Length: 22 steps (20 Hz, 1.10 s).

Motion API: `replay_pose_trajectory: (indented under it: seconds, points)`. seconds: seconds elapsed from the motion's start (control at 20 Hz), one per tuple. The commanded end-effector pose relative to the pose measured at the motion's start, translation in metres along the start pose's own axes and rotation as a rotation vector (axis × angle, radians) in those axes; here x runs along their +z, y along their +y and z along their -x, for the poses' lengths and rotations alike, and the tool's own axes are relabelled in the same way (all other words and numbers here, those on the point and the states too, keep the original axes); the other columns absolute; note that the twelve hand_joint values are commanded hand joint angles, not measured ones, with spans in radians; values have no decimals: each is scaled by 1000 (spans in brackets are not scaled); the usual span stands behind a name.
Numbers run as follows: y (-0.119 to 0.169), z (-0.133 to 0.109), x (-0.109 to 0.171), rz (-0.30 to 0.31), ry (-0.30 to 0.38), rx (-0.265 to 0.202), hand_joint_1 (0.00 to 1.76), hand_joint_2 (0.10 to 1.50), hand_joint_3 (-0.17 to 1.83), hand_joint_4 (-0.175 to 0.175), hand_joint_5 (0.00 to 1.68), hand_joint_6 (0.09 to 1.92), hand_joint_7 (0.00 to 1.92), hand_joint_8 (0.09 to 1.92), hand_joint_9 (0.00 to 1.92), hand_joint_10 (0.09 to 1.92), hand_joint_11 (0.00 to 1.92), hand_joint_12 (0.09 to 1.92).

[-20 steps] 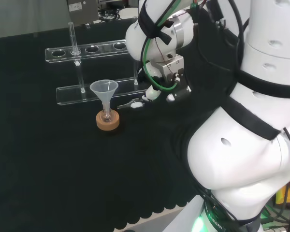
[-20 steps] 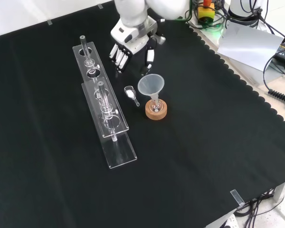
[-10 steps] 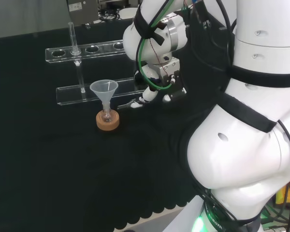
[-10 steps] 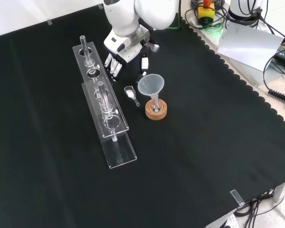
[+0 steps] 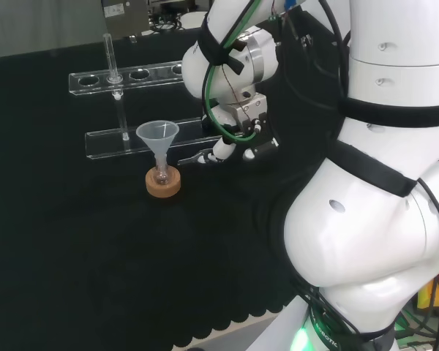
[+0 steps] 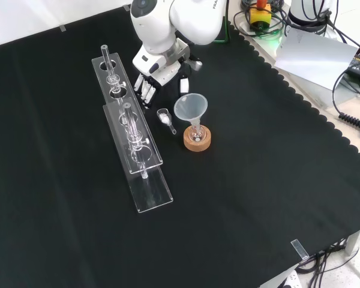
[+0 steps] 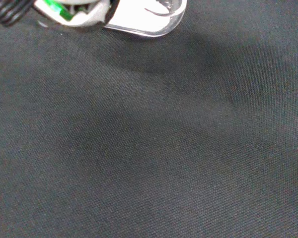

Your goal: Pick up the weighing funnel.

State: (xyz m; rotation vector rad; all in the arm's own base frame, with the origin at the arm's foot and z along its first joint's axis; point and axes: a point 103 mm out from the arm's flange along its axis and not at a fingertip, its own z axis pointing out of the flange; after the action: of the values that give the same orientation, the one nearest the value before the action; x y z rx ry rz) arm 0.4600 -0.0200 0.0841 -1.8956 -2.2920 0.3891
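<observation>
The weighing funnel (image 6: pixel 165 116), a small clear scoop with a short stem, lies on the black cloth between the rack and the big funnel. In the head view the weighing funnel (image 5: pixel 202 156) rests just left of the fingertips. The hand (image 6: pixel 160 65) hangs over the cloth a little beyond it, fingers (image 6: pixel 143 90) pointing down and fairly straight, thumb spread apart to the right. It is open and holds nothing. In the head view the hand (image 5: pixel 239 117) is low, its fingers (image 5: pixel 222 148) close to the scoop. A blurred white part of the hand (image 7: pixel 139 15) shows in the wrist view above bare cloth.
The big funnel (image 6: pixel 191 108) stands in a small flask on a cork ring (image 6: pixel 197 141), right of the scoop in the front view. A clear tube rack runs along the left, close to the fingers. White arm links (image 5: pixel 380 183) take up the head view's right.
The hand has shifted left in the front view, toward the rack and nearer the weighing funnel. The weighing funnel, big funnel and rack have not moved.
</observation>
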Motion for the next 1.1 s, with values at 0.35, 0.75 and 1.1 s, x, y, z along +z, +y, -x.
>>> replay_pose_trajectory:
  seconds: [0.35, 0.75, 1.1]
  points:
    - [4, -3, 7, -12, -18, -6, 868, 645, 591, -73, 539, 547, 561, 755, 851, 539, 540, 1241]
    - [7, -6, 11, -15, -31, -15, 887, 644, 594, -71, 554, 633, 566, 761, 848, 547, 544, 1239]
    - [11, -9, 14, -28, -56, -18, 905, 649, 597, -70, 584, 662, 573, 762, 854, 550, 546, 1239]
